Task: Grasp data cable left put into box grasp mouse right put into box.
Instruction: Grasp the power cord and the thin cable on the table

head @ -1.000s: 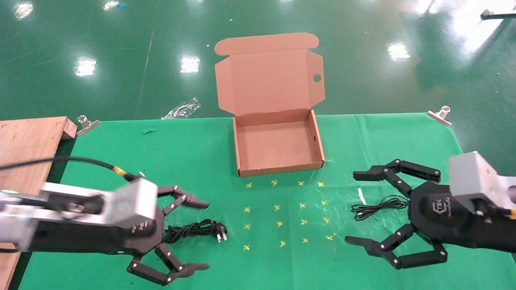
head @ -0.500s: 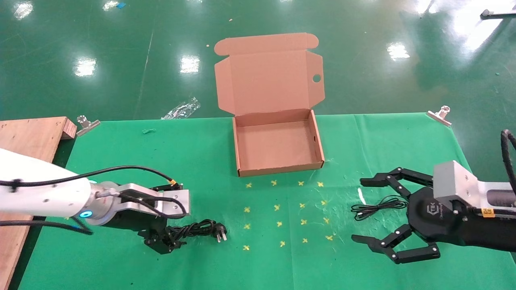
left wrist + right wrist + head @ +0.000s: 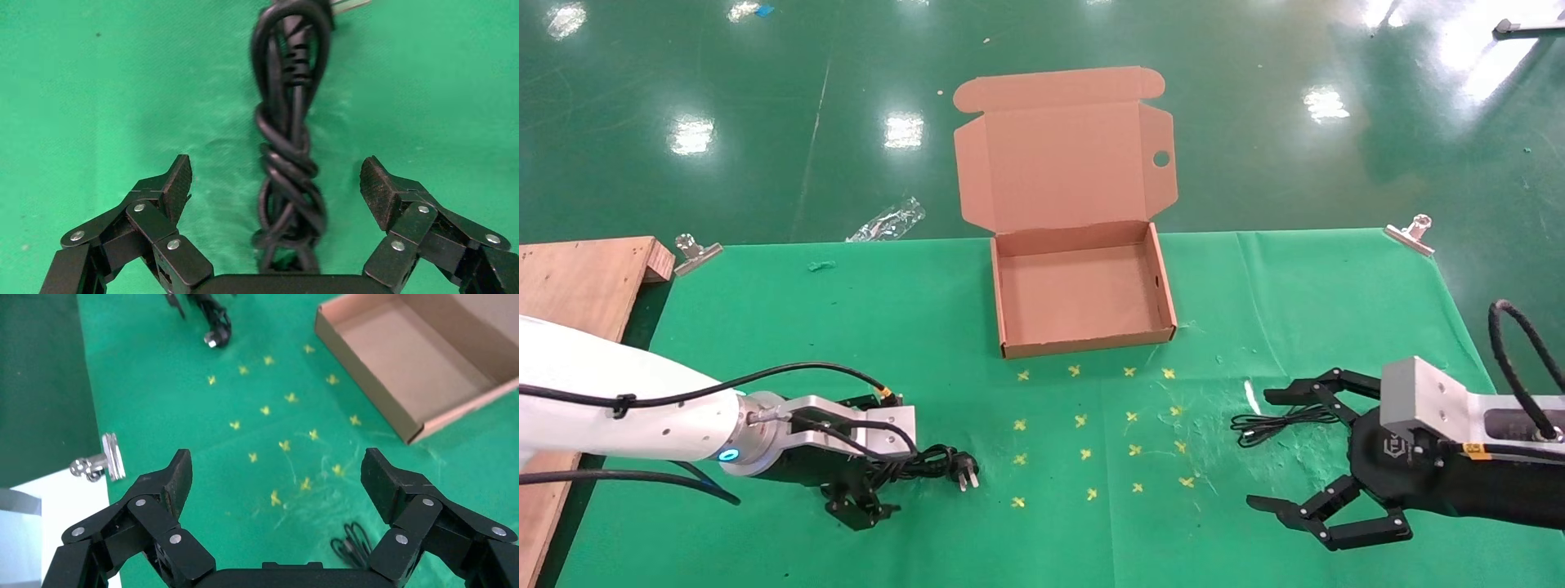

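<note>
The box (image 3: 1083,298) is taken as the landmark: it lies open at the far middle of the green cloth (image 3: 846,327), its flap lid thrown back so that the shallow tray is clear for loading from above.

Nearer than the box and to its left, the data cable (image 3: 928,463) is laid flat on the cloth, its pronged plug turned toward the middle. The left gripper (image 3: 862,494) is lowered over the coiled end of it. In the left wrist view the fingers (image 3: 174,184) are seen spread wide, one on each side of the twisted bundle (image 3: 291,165) and clear of it, so the cord is straddled but not yet pinched; the bundle is centred between them, which is judged to suit a closing grasp across its thickest part.

Nearer than the box and to its right, the right gripper (image 3: 1324,461) is held high with its fingers spread. The thin black wire (image 3: 1283,423) lies beside its far finger. The mouse itself cannot be made out; it is probably hidden under the gripper.
</note>
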You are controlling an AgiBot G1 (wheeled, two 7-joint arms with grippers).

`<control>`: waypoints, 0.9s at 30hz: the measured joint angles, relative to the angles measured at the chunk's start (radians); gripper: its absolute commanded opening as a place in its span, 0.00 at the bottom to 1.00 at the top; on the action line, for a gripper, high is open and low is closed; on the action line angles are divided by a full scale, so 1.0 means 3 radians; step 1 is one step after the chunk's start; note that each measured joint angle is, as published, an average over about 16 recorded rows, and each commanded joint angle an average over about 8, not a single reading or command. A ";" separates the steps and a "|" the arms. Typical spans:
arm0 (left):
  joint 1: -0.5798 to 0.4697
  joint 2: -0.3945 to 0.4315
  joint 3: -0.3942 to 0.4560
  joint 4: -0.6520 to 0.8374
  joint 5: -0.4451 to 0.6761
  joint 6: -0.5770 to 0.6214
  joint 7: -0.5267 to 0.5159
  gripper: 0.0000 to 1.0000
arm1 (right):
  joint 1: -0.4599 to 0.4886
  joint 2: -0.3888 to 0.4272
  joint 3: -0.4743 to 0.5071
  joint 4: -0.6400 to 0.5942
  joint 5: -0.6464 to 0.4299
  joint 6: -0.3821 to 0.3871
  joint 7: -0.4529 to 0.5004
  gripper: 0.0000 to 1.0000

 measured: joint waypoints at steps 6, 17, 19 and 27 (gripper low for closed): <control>0.0012 0.0010 0.0012 -0.0013 0.0054 -0.0034 -0.0022 1.00 | 0.0105 -0.0083 -0.0137 -0.0116 -0.0396 0.0122 -0.0081 1.00; 0.0015 0.0009 0.0014 -0.0025 0.0061 -0.0033 -0.0036 1.00 | 0.0541 -0.0533 -0.0432 -0.0862 -0.1206 0.0419 -0.0503 1.00; 0.0015 0.0008 0.0014 -0.0026 0.0061 -0.0033 -0.0036 1.00 | 0.0627 -0.0628 -0.0464 -0.1066 -0.1292 0.0467 -0.0606 1.00; 0.0016 0.0009 0.0014 -0.0026 0.0063 -0.0034 -0.0037 0.88 | 0.0899 -0.0922 -0.0525 -0.1834 -0.1457 0.0619 -0.0960 1.00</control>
